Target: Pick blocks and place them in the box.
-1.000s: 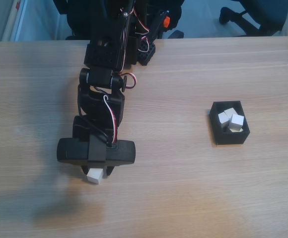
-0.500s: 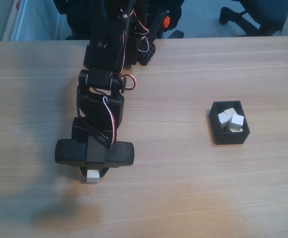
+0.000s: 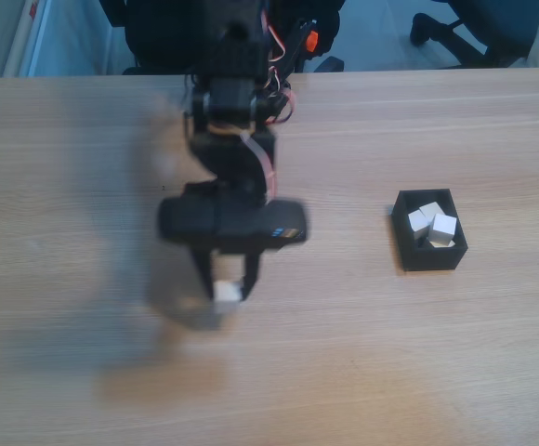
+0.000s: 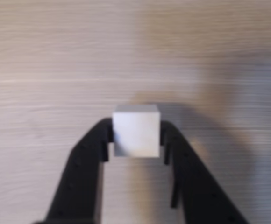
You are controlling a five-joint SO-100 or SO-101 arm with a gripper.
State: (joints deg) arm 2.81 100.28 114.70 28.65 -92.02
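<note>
- The black two-finger hand (image 3: 226, 290) points toward the camera in the fixed view, closed around 1 small off-white cube (image 3: 227, 294) that sits between its fingertips.
- In the wrist view the same pale cube (image 4: 136, 130) is pinched from both sides – the left black finger (image 4: 86, 172) and the right one touch its side faces, and the hand (image 4: 136, 140) is open only as wide as the cube.
- The arm (image 3: 235, 158) and the hand are motion-blurred in the fixed view, so the cube's height is hard to read; a soft shadow lies on the light wood-grain tabletop (image 3: 362, 372) just below and left of it, so it is probably lifted clear of the surface.
- The small black open-topped rectangular box (image 3: 428, 256) stands on the tabletop well apart from the hand, toward the right of the fixed view.
- Inside the box lie more off-white cubes (image 3: 434, 225), packed close and touching one another – at least 3 pale faces show, though the exact count is unclear.
- In the wrist view the wood-grain tabletop (image 4: 56, 60) runs behind the cube, with a dark shadow to its right.
</note>
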